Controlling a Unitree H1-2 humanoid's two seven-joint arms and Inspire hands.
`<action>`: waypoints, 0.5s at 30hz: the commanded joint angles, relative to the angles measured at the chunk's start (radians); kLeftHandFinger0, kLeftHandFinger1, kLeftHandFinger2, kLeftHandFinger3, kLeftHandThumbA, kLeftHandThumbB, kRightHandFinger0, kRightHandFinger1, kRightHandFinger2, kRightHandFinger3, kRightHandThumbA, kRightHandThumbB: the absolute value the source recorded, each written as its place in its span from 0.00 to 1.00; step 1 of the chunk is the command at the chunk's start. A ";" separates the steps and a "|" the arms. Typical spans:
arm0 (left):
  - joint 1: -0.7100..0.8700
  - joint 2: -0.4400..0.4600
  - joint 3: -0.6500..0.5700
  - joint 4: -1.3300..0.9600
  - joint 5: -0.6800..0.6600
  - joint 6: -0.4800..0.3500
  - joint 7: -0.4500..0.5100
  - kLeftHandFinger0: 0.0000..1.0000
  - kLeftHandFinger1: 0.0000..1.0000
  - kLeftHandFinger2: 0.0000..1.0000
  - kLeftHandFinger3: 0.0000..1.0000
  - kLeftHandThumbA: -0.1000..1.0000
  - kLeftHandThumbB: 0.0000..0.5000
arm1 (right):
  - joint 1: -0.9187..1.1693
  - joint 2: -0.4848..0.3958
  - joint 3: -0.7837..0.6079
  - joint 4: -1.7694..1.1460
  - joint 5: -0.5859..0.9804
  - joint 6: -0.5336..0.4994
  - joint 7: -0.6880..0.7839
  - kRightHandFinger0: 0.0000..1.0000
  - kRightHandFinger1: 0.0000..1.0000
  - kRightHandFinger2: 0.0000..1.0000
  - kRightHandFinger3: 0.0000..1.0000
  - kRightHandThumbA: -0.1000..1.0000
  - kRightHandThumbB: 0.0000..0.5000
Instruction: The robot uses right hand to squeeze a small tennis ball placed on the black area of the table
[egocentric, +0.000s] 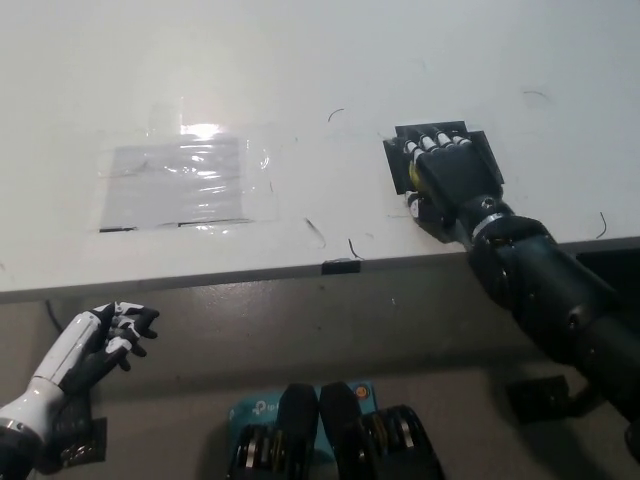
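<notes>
My black right hand lies palm down over the black area near the white table's front right. It is shut on the small tennis ball, of which only a yellow sliver shows at the hand's left edge. The hand hides most of the black patch, and its fingertips point toward the far edge. The black forearm runs down to the bottom right. My white left hand rests at the lower left, below the table's edge, with its fingers loosely apart and nothing in them.
A shiny clear plastic sheet is taped flat on the white table at the left. A small black clip sits on the front edge. Thin dark scuff marks dot the tabletop.
</notes>
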 joint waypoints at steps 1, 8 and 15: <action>-0.020 0.033 0.004 -0.033 0.006 -0.022 -0.011 0.39 0.46 0.54 0.65 0.84 0.00 | 0.000 -0.021 -0.048 -0.030 -0.011 -0.017 0.013 1.00 1.00 1.00 1.00 0.25 0.41; -0.024 0.029 0.006 -0.022 0.007 -0.029 -0.010 0.40 0.46 0.55 0.65 0.85 0.02 | 0.047 -0.034 -0.098 -0.128 -0.007 0.029 0.142 1.00 1.00 1.00 1.00 0.65 0.79; -0.021 0.025 0.007 -0.027 0.008 -0.017 -0.008 0.40 0.46 0.54 0.64 0.85 0.00 | 0.068 -0.038 -0.120 -0.235 -0.022 0.114 0.251 1.00 1.00 1.00 1.00 1.00 1.00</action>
